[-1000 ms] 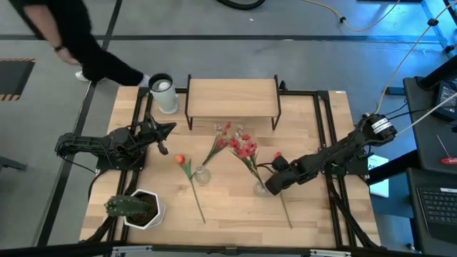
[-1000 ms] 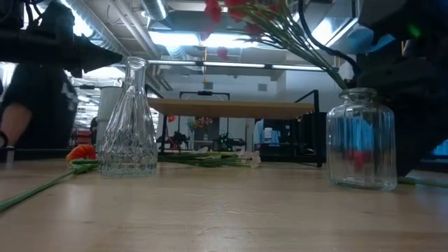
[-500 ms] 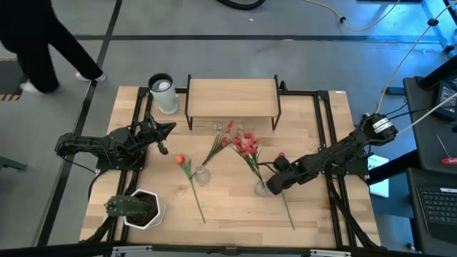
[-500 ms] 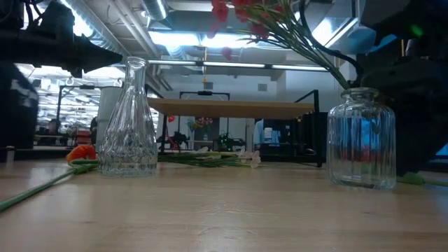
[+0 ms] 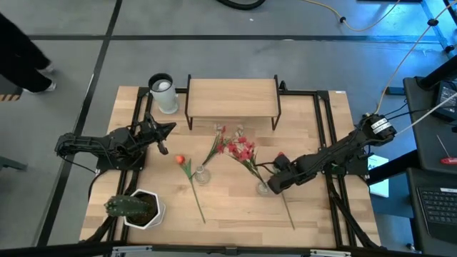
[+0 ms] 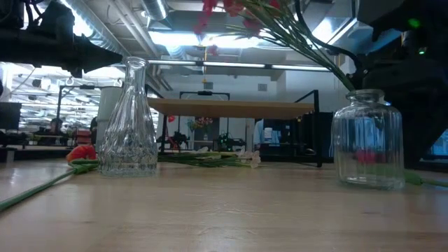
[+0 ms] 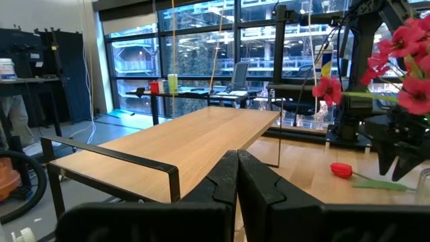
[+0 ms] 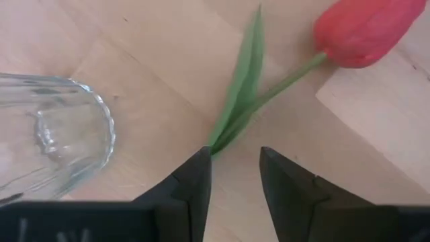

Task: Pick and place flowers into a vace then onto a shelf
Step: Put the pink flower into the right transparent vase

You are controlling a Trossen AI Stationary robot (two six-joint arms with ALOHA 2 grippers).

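At the table's far edge the shelf [image 5: 231, 96] stands bare, waiting for a filled vase. The ribbed jar [image 5: 263, 188] holds the red blossom spray [image 5: 241, 150], likely just dropped in. The right gripper [image 5: 275, 184], fingers spread, hangs beside it; its wrist view shows the red tulip [image 8: 366, 27] lying beneath. The left gripper [image 5: 163, 135] rests pressed together.

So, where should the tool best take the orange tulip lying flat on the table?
Grip the orange tulip on its thin green stem, past the narrow glass vase, from above: it lies flat there, bare and apart from the vase.
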